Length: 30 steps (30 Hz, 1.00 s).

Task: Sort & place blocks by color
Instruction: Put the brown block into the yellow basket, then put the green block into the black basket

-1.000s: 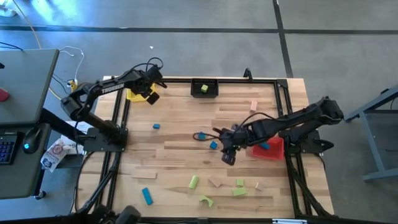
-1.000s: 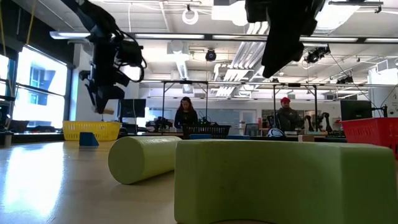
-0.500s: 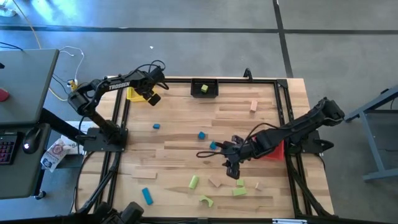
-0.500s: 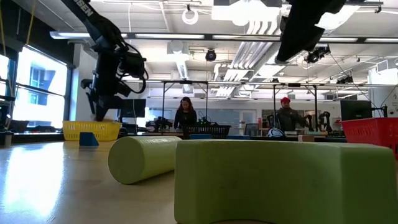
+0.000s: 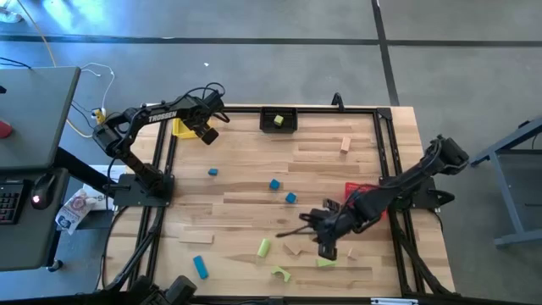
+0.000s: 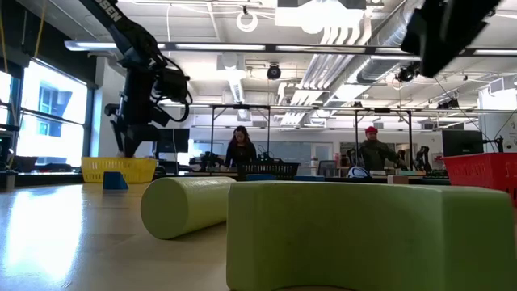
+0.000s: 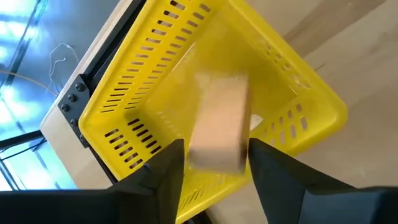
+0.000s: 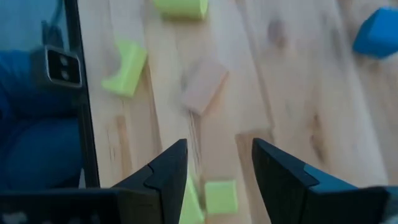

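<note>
Over the yellow bin [image 5: 182, 128] at the far left corner of the table [image 5: 246, 207], the left gripper [image 7: 211, 163] has its fingers spread, and a tan block [image 7: 219, 122] shows between them, above the inside of the bin; I cannot tell if the fingers touch it. At the near right part of the table the right gripper [image 5: 325, 246] hangs well up with its fingers apart and nothing between them, over a tan block [image 8: 204, 85] and some green blocks [image 8: 126, 68]. Blue blocks [image 5: 273, 184] lie in the middle, two of them close together. The red bin [image 5: 366, 191] stands at the right edge and the black bin [image 5: 278, 119] at the far edge.
</note>
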### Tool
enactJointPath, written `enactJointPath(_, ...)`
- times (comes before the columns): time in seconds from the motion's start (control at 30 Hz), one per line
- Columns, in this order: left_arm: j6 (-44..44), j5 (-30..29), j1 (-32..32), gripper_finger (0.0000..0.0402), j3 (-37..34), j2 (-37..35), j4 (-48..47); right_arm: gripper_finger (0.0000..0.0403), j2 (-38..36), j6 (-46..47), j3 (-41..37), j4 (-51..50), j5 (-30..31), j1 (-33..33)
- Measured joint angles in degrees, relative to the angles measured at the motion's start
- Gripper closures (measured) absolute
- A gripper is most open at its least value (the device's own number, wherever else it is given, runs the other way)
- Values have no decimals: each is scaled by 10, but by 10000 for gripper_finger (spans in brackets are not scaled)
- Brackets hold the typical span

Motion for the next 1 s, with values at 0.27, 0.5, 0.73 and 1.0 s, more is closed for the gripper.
enactJointPath(0.27,0,9,-3,197,0,-1,0,237,47,15,0,-21,-43,21)
enactJointPath(0.5,6,46,-4,197,30,-1,-27,237,73,15,0,-65,-49,31)
enactJointPath(0.73,11,94,-24,195,71,-1,-34,237,85,11,0,-70,-48,38)
enactJointPath(1.0,11,116,-65,195,90,-1,-33,237,109,10,0,-68,-47,42)
